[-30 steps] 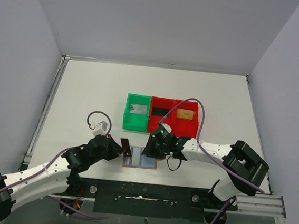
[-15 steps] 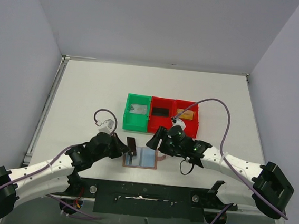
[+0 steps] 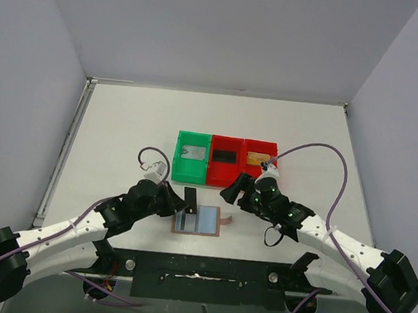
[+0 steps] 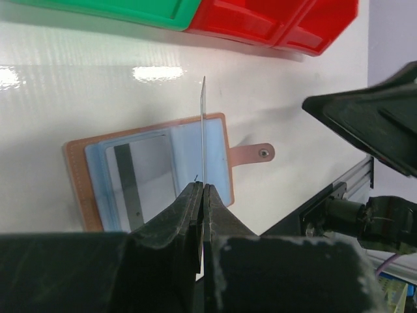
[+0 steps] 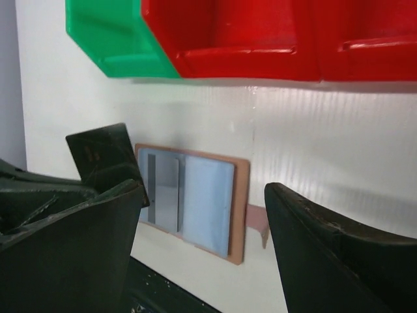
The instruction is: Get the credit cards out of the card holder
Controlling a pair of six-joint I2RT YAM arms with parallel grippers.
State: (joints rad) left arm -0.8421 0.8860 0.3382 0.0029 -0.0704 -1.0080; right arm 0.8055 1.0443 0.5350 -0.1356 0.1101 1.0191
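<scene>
the black credit card (image 3: pixel 189 196), pinched on edge in the closed left hand (image 4: pixel 202 195), has lifted clear of the open card holder (image 4: pixel 194 153) just beyond its fingertips, while the right hand (image 3: pixel 229 191), wide open and empty, has backed off, leaving a silver-grey card (image 4: pixel 153 179) to pull.

The left arm (image 3: pixel 61 235) and the right arm (image 3: pixel 341 247) have white link shells between bulky black joint housings. A thin lilac cable (image 3: pixel 321 146) loops off each wrist. A small white block (image 3: pixel 152 172) sits by the left wrist. Tiny green lights (image 3: pixel 272 194) dot the right wrist. The jaws are matte black, wedge-shaped, flecked with pale scuffs
</scene>
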